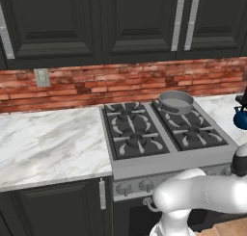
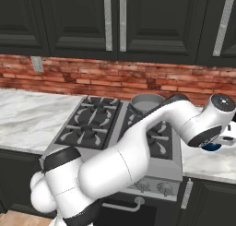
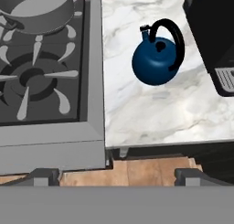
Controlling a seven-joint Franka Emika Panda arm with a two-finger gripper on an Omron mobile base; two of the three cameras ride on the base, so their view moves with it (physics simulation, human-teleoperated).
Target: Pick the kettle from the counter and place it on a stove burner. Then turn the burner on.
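1. The counter (image 3: 151,113) to the right of the cooktop (image 3: 93,81) is carrying the kettle (image 3: 155,63). The kettle is standing upright on the marble, well apart from the stove edge and near a black appliance (image 3: 215,35) at the far right.
2. The gripper (image 3: 116,175) is hovering above the front edge of the counter with its two fingers spread wide apart, and it is holding nothing. The kettle is lying further ahead of it, not between the fingers.
3. I am judging that the step in hand is the approach for the pick. To do it well, the arm should be coming forward and a little right, until the arched black handle (image 3: 176,38) is sitting between the fingers, and only then closing.
4. The handle is thin, so the grip should be landing at its top, otherwise the kettle may be swinging.
5. The grey pan (image 3: 39,10) is sitting on the back burner, and it is looking empty.
6. The near burner (image 3: 36,81) is free, so it seems the better place for the kettle.
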